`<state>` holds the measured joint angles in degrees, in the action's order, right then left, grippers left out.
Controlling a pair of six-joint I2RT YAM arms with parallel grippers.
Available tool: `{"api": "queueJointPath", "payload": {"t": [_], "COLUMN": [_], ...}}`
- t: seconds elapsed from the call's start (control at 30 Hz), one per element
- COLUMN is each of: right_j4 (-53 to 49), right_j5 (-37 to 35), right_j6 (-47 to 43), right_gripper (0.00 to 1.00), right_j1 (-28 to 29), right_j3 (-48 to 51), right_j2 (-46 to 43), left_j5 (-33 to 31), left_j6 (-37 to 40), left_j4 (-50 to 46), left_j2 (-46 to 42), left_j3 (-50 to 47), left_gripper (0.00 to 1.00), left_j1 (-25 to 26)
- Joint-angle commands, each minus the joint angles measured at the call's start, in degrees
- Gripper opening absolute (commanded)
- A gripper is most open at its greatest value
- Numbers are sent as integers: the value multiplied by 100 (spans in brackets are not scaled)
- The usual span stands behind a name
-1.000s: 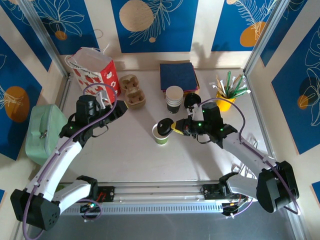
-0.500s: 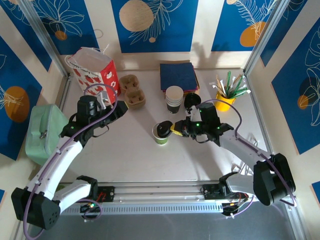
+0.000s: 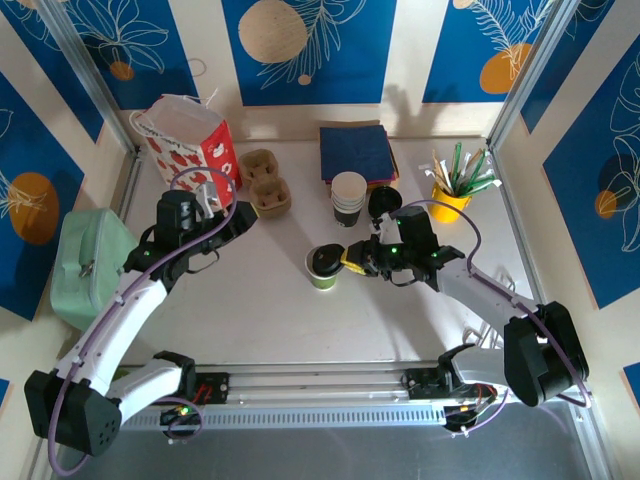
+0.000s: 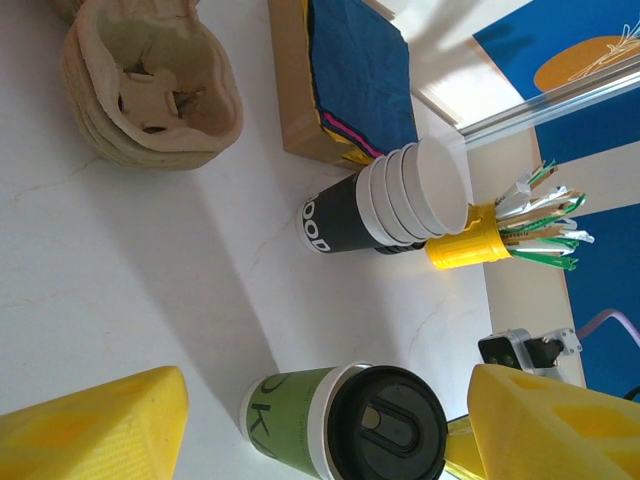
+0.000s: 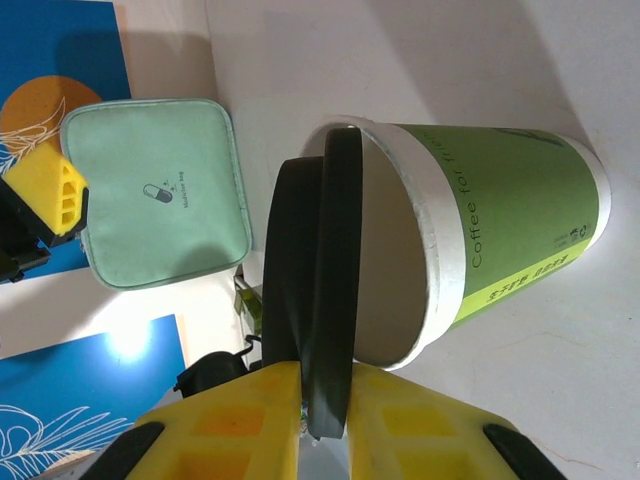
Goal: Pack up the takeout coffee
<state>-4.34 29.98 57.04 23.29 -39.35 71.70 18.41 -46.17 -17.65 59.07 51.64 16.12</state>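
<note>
Takeout coffee (image 3: 322, 268) stands upright mid-bench (image 3: 260, 320), its black lid (image 5: 335, 250) tilted at the rim, pinched edgewise in your right hand (image 5: 322, 410). It's likely light, crushable paper, so grip the green wall gently. Your left hand (image 4: 330, 390) hangs wide, empty.

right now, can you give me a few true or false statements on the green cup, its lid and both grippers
1. The lime-green paper cup stands upright on the white table. True.
2. Its round black plastic lid is pressed fully onto the rim. False: it sits tilted, leaving the cup's mouth partly open.
3. The right gripper holds the lid by its edge. True.
4. The left gripper is clamped on the cup. False: its jaws stand open, away from the cup.
</note>
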Motion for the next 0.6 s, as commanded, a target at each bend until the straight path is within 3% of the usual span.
{"api": "queueJointPath", "payload": {"t": [0.0, 0.57], "right_j4": [-201, -208], "right_j5": [-46, -106], "right_j6": [-131, -217], "right_gripper": [19, 25], "right_j1": [27, 113], "right_j3": [15, -78], "right_j2": [104, 416], "left_j5": [123, 171], "left_j6": [-11, 10], "left_j4": [139, 150], "left_j2": [14, 93], "left_j3": [-41, 2], "left_gripper": [74, 74], "left_j1": [-47, -47]}}
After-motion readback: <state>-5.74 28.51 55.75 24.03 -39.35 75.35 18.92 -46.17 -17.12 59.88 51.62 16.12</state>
